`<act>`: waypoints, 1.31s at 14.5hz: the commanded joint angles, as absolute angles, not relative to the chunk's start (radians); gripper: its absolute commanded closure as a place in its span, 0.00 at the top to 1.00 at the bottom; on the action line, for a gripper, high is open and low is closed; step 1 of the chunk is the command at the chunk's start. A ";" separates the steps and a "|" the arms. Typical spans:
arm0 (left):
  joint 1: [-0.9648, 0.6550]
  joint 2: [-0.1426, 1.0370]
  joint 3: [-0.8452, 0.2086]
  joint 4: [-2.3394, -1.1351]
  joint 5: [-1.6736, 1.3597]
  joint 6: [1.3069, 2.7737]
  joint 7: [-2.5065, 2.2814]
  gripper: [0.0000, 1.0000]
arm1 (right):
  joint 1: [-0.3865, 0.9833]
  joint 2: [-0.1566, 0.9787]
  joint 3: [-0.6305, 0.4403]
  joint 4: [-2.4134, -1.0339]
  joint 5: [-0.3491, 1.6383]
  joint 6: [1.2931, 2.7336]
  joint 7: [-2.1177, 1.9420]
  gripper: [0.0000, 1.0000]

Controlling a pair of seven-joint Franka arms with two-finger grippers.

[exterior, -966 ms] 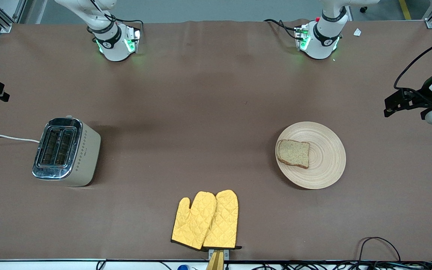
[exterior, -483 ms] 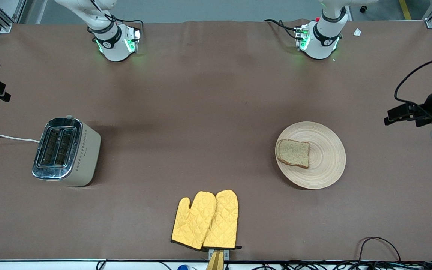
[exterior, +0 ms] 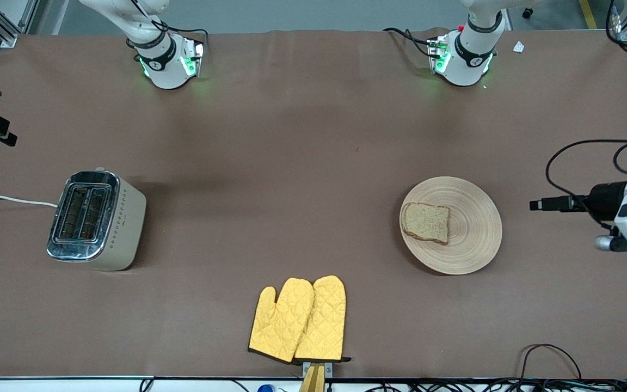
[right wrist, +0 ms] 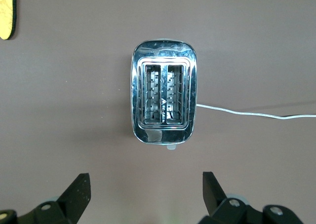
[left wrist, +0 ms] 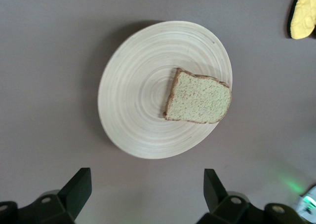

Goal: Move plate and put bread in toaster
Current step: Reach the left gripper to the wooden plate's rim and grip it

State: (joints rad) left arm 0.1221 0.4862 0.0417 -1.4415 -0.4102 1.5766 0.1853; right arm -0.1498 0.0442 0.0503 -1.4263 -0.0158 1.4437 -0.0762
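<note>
The plate (exterior: pixel 468 239) looks like pale wood, matt, with fine concentric rings in the grain. The bread (exterior: pixel 426 222) on it has a rough, speckled, grainy crumb and a darker crust. The toaster (exterior: pixel 96 220) has a shiny chrome top that mirrors the light — its side is a smooth, matt cream shell with rows of small diamond marks. Its cord (exterior: pixel 8 200) looks like smooth white plastic. The 2 oven mitts (exterior: pixel 299 319) are yellow quilted cloth with a dark trim. The table (exterior: pixel 292 163) is covered in a matt brown sheet, faintly creased. The left gripper (left wrist: pixel 147 192) and right gripper (right wrist: pixel 146 189) have black, matt, plastic-looking fingers.
</note>
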 commanded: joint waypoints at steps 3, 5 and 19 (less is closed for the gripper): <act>0.164 0.675 0.041 -1.419 -0.544 1.658 0.372 1.00 | -0.156 0.037 0.057 -1.431 -0.017 1.437 -0.078 1.00; 0.173 0.742 0.041 -1.419 -0.596 1.680 0.469 1.00 | -0.160 0.037 0.057 -1.431 -0.017 1.437 -0.078 1.00; 0.195 0.879 0.035 -1.422 -0.715 1.726 0.839 0.10 | -0.164 0.037 0.055 -1.431 -0.015 1.437 -0.110 1.00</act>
